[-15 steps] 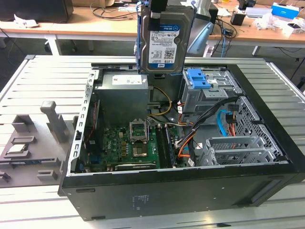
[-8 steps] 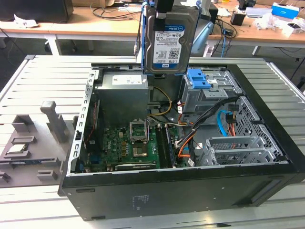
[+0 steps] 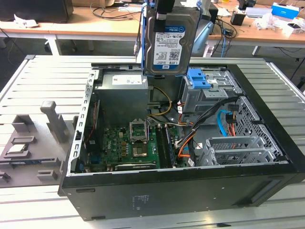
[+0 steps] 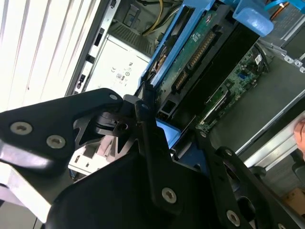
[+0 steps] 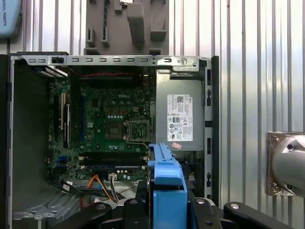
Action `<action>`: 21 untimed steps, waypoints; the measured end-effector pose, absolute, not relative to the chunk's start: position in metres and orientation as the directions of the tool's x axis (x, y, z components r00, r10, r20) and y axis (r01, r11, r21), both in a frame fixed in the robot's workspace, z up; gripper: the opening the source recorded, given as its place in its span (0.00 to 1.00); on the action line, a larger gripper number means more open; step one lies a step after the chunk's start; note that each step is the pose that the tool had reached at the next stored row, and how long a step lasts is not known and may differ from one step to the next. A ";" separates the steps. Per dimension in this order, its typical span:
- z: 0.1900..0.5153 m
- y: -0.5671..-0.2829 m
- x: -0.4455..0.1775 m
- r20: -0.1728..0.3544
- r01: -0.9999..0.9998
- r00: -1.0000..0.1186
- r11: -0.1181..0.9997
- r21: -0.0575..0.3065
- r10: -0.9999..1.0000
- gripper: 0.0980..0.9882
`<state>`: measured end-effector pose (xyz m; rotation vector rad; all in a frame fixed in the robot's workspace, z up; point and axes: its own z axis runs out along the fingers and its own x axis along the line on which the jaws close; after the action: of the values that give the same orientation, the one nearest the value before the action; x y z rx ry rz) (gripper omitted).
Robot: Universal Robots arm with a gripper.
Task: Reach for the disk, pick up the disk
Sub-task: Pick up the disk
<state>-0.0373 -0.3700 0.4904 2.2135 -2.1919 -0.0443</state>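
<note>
We see the pincer (image 4: 167,132) clenched on the disk (image 3: 169,40), which hangs upright in the air above the open case (image 3: 190,200). Our worry is the hold: it seems to bite only the top edge at the blue rail (image 5: 164,191), so a slip could drop the disk onto the motherboard (image 3: 131,143).

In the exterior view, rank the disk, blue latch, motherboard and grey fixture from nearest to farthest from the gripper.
1. Disk, held in the gripper.
2. Blue latch, just below the disk.
3. Motherboard, low inside the case.
4. Grey fixture, outside the case, at the exterior view's left.
</note>
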 end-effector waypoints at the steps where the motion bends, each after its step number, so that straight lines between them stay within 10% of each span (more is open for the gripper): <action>1: 0.490 -0.371 -0.037 -0.002 -0.999 0.010 -0.010 0.039 -1.000 0.30; 21: 0.490 -0.401 -0.037 -0.002 -0.999 0.010 -0.010 0.039 -1.000 0.30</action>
<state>-0.0373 -0.4009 0.4901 2.2135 -2.1919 -0.0443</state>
